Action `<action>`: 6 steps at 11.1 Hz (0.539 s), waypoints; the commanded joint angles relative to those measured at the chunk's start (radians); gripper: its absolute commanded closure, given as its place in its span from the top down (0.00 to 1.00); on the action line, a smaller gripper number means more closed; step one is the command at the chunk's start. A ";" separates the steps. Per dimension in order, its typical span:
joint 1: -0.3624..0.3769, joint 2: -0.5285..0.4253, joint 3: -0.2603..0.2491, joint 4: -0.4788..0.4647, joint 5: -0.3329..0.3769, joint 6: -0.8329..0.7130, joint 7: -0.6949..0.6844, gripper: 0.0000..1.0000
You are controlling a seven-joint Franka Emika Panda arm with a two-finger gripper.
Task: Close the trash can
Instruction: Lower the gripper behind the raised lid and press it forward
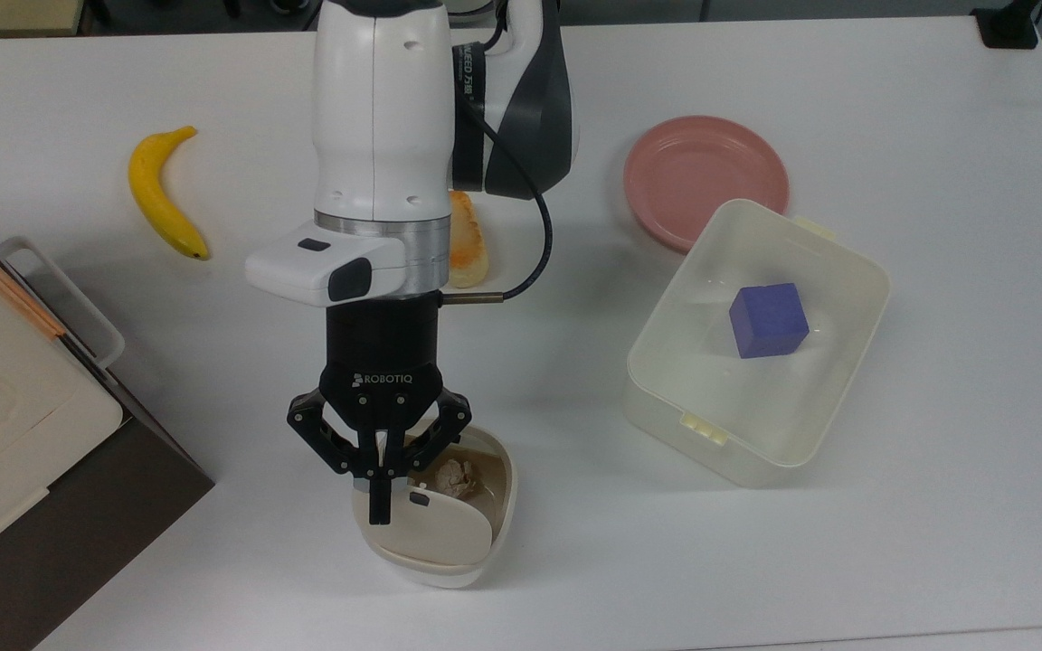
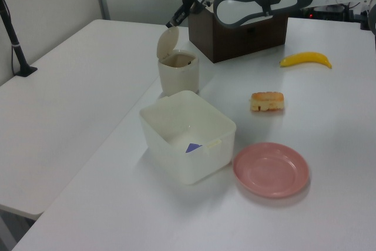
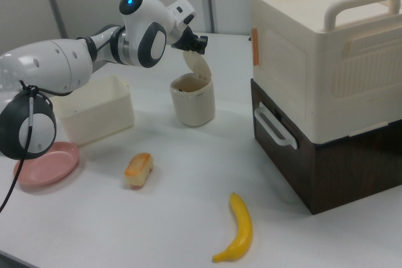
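On my top view I see a banana (image 1: 164, 194) at upper left, a piece of bread (image 1: 468, 239), a pink plate (image 1: 705, 175), and a white tub (image 1: 756, 344) holding a purple block (image 1: 767, 319). A cream-and-brown box (image 3: 326, 86) stands beside the table's edge.

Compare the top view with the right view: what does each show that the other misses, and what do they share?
Top view: crumpled paper inside the trash can, the dark button on its lid, and the purple cube in the large container.

Right view: the lid standing upright and open, and the stacked cream box on the brown box from the side.

Shared: the tool shut at the lid's edge, the banana, the bread and the pink plate.
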 commanded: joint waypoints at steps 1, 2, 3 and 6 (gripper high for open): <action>0.016 -0.043 -0.012 -0.075 0.012 0.016 -0.028 0.00; 0.018 -0.047 -0.012 -0.075 0.012 0.016 -0.028 0.00; 0.020 -0.048 -0.012 -0.077 0.012 0.016 -0.028 0.00; 0.024 -0.077 -0.009 -0.113 0.010 0.016 -0.028 0.00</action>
